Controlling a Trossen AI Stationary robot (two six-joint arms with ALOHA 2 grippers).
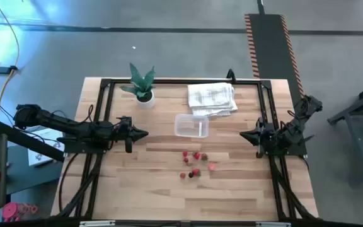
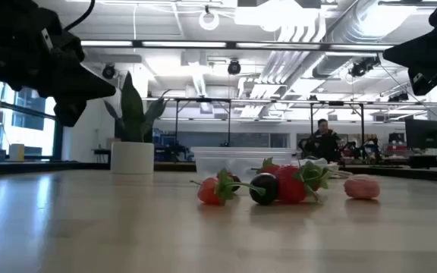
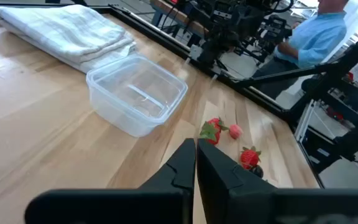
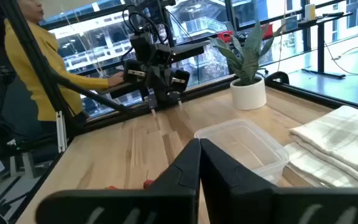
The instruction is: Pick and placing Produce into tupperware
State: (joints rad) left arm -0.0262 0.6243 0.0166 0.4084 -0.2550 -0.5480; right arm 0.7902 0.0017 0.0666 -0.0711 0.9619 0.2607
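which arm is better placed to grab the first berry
Roughly even, slightly the right. The right hand sits about as far from the berries as the left hand, but the pink berry lies on its side. Both hands are shut, and the tupperware is empty.

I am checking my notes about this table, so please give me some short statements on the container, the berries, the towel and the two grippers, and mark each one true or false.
1. The clear container is empty. True.
2. The berries lie inside the container. False: they lie on the bare table, apart from it.
3. The folded towel lies beside the container. True.
4. The left gripper holds a berry. False: its fingers are shut on nothing, above the table.
5. The right gripper is shut and empty. True.
6. The potted plant stands between the grippers. False: it stands near the table's far edge.
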